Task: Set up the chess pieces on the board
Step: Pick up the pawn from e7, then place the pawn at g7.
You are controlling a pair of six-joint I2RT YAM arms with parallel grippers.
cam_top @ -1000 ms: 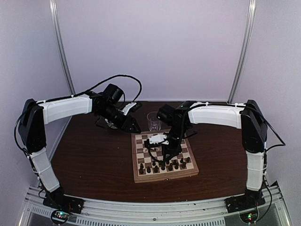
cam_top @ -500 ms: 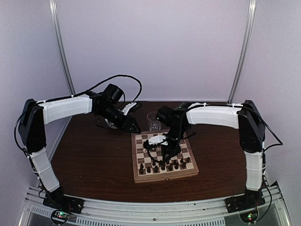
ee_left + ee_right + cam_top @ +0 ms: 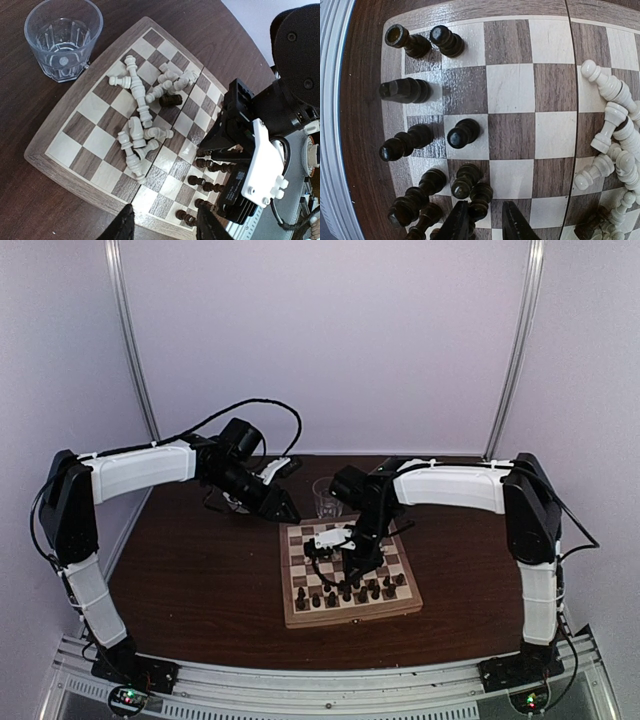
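The board (image 3: 292, 592) lies right of the table's middle. Dark chess pieces (image 3: 415, 145) stand in two rows along its near side. Cream chess pieces (image 3: 145, 115) lie toppled in a heap on its far half, with one dark piece (image 3: 170, 100) lying among them. My right gripper (image 3: 487, 222) points down over the dark rows, its jaws narrowly apart around a standing dark pawn (image 3: 481, 195). The pawn touches the left finger (image 3: 460, 222), and a gap shows at the other finger. My left gripper (image 3: 165, 227) hovers open and empty above the board's far-left rim.
An empty clear glass (image 3: 62, 37) stands on the dark tabletop just beyond the board's far edge. The right arm's wrist (image 3: 260, 150) hangs over the dark rows. Bare tabletop (image 3: 200, 580) lies left of the board.
My right gripper's jaws have narrowed around the dark pawn, and that arm has shifted slightly left. The left arm has not moved.
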